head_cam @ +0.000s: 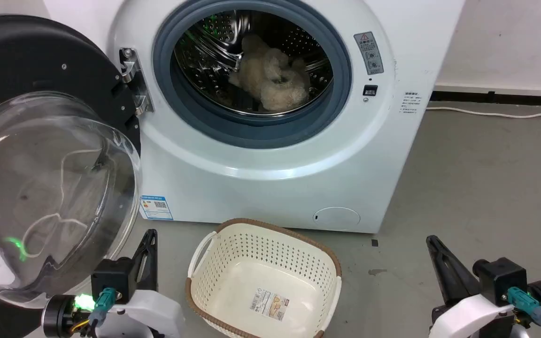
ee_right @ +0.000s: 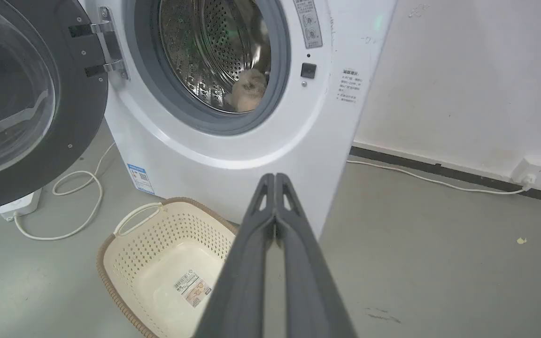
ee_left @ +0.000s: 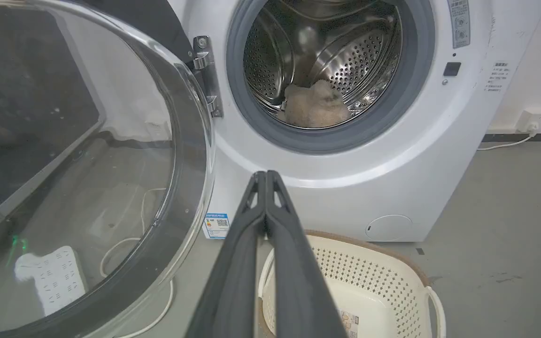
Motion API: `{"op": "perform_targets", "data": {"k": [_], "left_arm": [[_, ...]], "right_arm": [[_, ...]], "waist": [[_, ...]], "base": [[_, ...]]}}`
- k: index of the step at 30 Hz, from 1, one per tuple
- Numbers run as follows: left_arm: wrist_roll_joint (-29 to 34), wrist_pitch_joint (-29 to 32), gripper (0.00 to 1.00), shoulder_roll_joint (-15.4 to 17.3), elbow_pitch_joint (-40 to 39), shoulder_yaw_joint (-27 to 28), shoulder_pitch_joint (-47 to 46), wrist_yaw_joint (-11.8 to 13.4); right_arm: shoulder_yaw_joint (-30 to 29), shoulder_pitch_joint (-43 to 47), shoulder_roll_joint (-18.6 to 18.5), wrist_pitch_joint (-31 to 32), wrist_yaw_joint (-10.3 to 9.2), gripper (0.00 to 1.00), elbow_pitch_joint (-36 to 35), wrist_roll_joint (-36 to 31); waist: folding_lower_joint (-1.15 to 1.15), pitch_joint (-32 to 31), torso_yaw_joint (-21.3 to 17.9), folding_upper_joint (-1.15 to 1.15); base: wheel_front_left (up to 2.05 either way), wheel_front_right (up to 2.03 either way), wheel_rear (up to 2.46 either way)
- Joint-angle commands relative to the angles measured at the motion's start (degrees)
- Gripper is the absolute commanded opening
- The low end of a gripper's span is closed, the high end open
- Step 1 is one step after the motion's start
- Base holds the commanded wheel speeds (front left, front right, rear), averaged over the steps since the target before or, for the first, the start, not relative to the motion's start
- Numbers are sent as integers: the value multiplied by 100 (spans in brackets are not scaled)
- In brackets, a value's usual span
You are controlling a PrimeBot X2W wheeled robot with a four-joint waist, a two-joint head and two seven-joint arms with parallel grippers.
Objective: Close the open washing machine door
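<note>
**drum_watcher:** Quick check for you: what are your pincers doing?

**spin_cycle88:** Your left pincer [head_cam: 150,238] has its two long dark fingers [ee_left: 247,263] pressed flat together with nothing between them. Your right pincer [head_cam: 434,241] is the same, closed tight and empty.

**drum_watcher:** And the door?

**spin_cycle88:** The large round glossy black washing machine door [head_cam: 50,164] with the bulging clear glass bowl is swung wide open on its metal hinge [head_cam: 132,80]. It sits up and to the left of your left pincer, close beside it. The left wrist view shows a gap between them. It's well apart from your right pincer.

**drum_watcher:** What about the machine?

**spin_cycle88:** The white boxy front-loading washing machine [head_cam: 261,188] is straight ahead of both pincers. A fluffy cream bundle [head_cam: 273,80] lies in its steel drum [head_cam: 204,51]. A cream perforated plastic basket [head_cam: 261,253] with a brown rim sits on the grey floor [head_cam: 477,188] between your two pincers, just in front of the machine. Far left of your right pincer, under the door, there's a white power strip [ee_right: 17,207] and a looped white cable [ee_right: 78,206].
</note>
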Motion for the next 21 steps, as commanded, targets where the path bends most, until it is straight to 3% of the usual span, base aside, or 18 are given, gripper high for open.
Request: {"op": "perform_targets", "data": {"k": [1, 21], "left_arm": [[10, 2, 0, -1, -25, 3, 61, 16], [10, 2, 0, -1, -25, 3, 61, 16]], "right_arm": [[-3, -75, 26, 2, 5, 0, -28, -30], [-3, -75, 26, 2, 5, 0, -28, -30]], "waist": [[0, 0, 0, 0], [0, 0, 0, 0]], "base": [[0, 0, 0], [0, 0, 0]]}}
